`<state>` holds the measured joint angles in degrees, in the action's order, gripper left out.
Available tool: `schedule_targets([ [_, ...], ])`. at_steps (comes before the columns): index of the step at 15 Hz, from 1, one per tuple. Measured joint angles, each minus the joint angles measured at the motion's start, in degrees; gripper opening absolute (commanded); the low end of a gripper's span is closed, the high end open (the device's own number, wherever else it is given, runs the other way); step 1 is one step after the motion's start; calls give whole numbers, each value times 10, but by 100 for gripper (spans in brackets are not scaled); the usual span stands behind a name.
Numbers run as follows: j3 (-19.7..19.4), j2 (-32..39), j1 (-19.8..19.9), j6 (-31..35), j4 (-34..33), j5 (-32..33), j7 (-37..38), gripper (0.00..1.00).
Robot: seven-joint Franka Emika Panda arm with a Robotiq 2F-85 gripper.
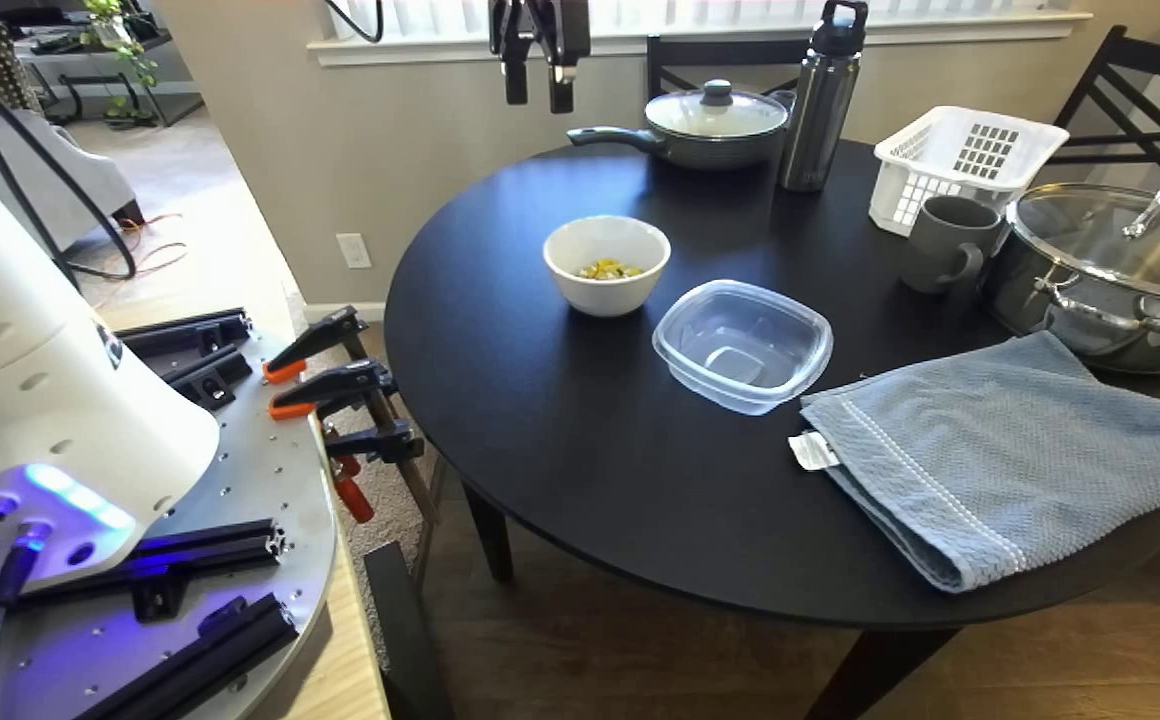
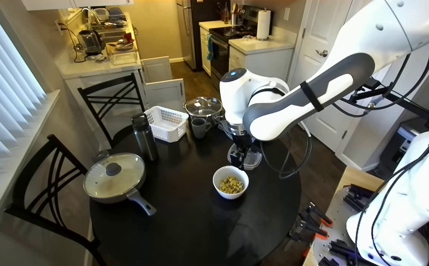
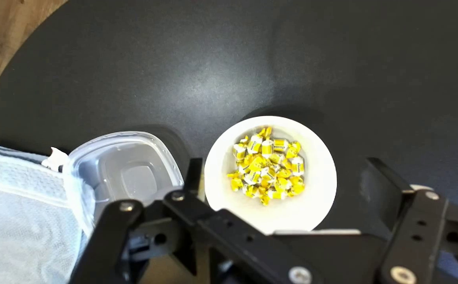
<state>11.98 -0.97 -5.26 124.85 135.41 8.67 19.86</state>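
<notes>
My gripper (image 3: 283, 169) stands open high above the black table, with nothing between its fingers. In the wrist view the white bowl (image 3: 276, 219) appears between the fingertips, well below them. Several yellow-and-white wrapped candies (image 3: 268, 169) lie in the bowl. Beside it sits a clear plastic container (image 3: 138, 181), which looks empty. Near the top edge of an exterior view the gripper (image 1: 538, 98) hangs above the level of the bowl (image 1: 600, 295) and the container (image 1: 740, 395). From another angle the gripper (image 2: 238, 159) overlaps the container in the picture.
A blue-grey towel (image 1: 1020, 460) lies close to the container. Farther back stand a lidded pan (image 1: 720, 150), a tall steel bottle (image 1: 820, 110), a white basket (image 1: 970, 190), a grey mug (image 1: 950, 245) and a lidded steel pot (image 1: 1070, 320). Chairs (image 2: 51, 184) surround the round table.
</notes>
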Motion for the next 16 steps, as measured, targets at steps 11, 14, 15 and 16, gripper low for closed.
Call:
schedule_targets([
  [11,-21,148,-10,369,31,-27,-59,100],
  [14,-4,226,10,437,28,-92,-158,100],
  [15,7,246,21,447,25,-100,-181,100],
  [16,16,264,33,452,20,-104,-199,100],
])
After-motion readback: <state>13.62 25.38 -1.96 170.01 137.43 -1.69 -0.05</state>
